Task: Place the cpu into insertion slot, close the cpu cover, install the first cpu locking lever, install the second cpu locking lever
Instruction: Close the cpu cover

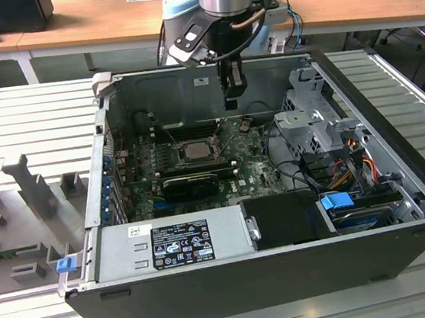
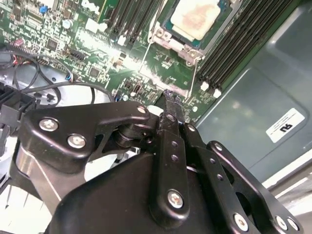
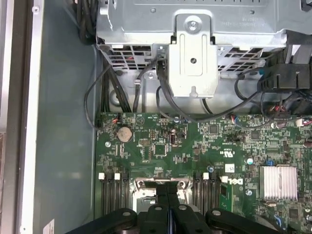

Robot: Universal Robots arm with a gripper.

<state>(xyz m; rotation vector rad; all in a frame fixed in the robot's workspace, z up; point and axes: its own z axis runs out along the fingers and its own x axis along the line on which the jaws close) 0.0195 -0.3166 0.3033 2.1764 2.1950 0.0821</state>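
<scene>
The cpu [image 1: 193, 150] lies flat in the insertion slot [image 1: 177, 158] on the green board, its pale top [image 2: 199, 17] showing through the window of the cpu cover [image 2: 171, 35], which lies down around it. A thin wire lever [image 2: 148, 51] runs along one side of the socket. My gripper [image 1: 234, 101] hangs above the board, off to the exterior view's right of the socket and near the case's back wall. Its black fingers [image 2: 170, 105] are pressed together with nothing between them. In the first wrist view the gripper [image 3: 167, 207] stands over the socket's metal edge [image 3: 161, 184].
Black memory slots [image 2: 234, 44] flank the socket. A long black card [image 1: 192, 183] lies in front of it. The grey power supply [image 1: 168, 244], metal drive cage [image 1: 311, 117] and loose cables [image 1: 293, 157] crowd the case. A grey fixture [image 1: 31, 187] stands on the exterior view's left.
</scene>
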